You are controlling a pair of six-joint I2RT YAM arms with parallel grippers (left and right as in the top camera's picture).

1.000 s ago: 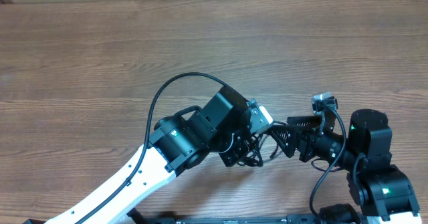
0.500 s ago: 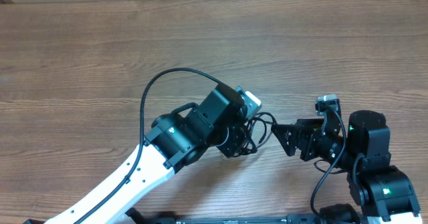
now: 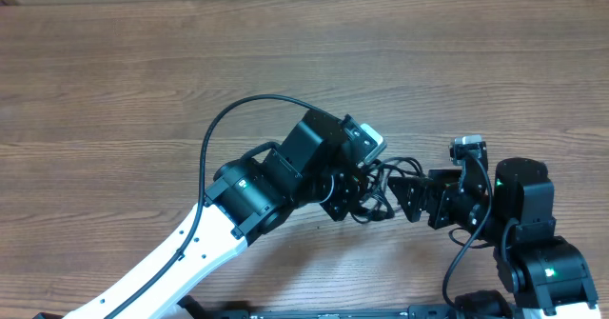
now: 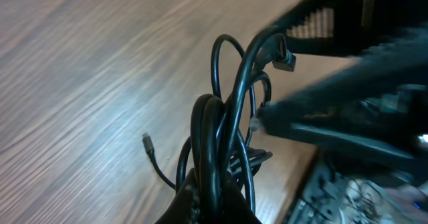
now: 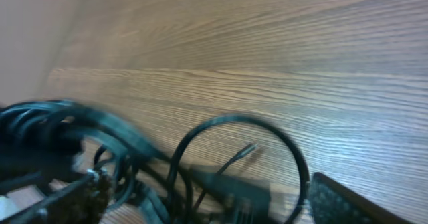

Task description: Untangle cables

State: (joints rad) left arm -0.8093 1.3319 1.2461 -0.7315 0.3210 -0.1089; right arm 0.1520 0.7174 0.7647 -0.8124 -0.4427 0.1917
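Tabletop [image 3: 114, 81] of pale wood grain takes up the 9 o'clock side of the overhead view. From 7 o'clock the white and black left arm [image 3: 181, 257] slants up toward the centre, with a thick black wire [image 3: 249, 103] arching over it at about 11 o'clock of its wrist. The left gripper [image 3: 360, 197] sits just past centre toward 4 o'clock, its fingers pressed together and pinching the cables [image 3: 383, 178]. In the left wrist view the bunch rises from between those fingers at 6 o'clock as several black strands side by side. They fan into loops toward 12 o'clock. One thin end with a small silver tip [image 4: 146, 138] hangs above the wood at 9 o'clock of the bunch, and a black plug [image 4: 284, 60] hangs at 1 o'clock. The tangle is bunched between the two grippers, just right of the left one. Next comes the right gripper [image 3: 407, 193], at 3 o'clock of the cables. Its jaws are spread, blurred in the wrist views, with loops lying at their tips but nothing clamped. The right wrist view shows one round loop and a plug above the wood. The black right arm [image 3: 521, 214] stands at 4 o'clock of the overhead view.
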